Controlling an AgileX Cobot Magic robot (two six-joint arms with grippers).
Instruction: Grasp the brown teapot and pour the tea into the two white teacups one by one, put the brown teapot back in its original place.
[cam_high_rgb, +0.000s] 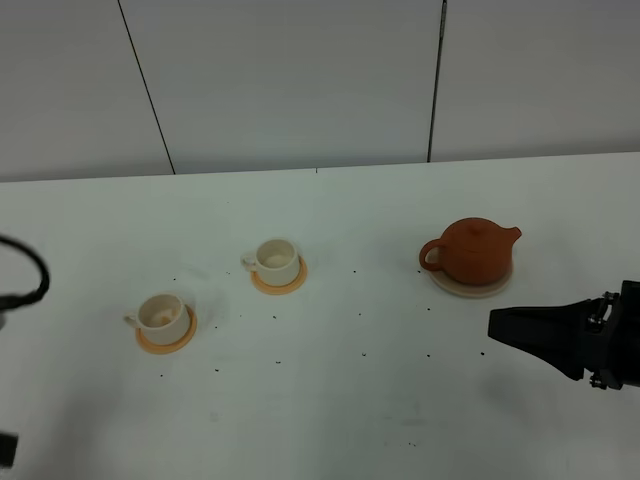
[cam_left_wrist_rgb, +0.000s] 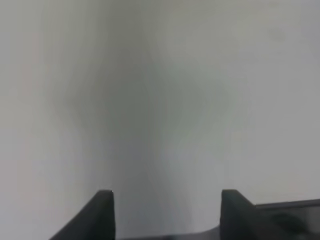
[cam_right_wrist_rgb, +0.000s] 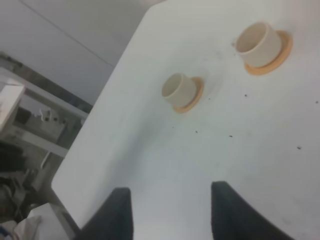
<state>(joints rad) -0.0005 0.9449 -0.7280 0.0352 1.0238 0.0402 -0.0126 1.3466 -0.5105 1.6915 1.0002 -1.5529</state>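
The brown teapot (cam_high_rgb: 470, 250) stands lid on, upright on its pale beige coaster, the original place (cam_high_rgb: 472, 287), right of centre. Two white teacups sit on orange saucers: one near the middle (cam_high_rgb: 275, 257) (cam_right_wrist_rgb: 257, 40), one nearer the front left (cam_high_rgb: 162, 314) (cam_right_wrist_rgb: 179, 89). Their insides look pale; no tea shows. My right gripper (cam_high_rgb: 497, 326) (cam_right_wrist_rgb: 170, 210) hovers well above the table, in front of and to the right of the teapot, apart from it, open and empty. The left wrist view shows my left gripper (cam_left_wrist_rgb: 167, 210) open over blank white surface.
The white table (cam_high_rgb: 330, 400) carries scattered dark specks. A black cable (cam_high_rgb: 35, 275) and a dark piece of the left arm sit at the far left edge. The table's left edge, with shelving and clutter beyond it, shows in the right wrist view (cam_right_wrist_rgb: 30, 145).
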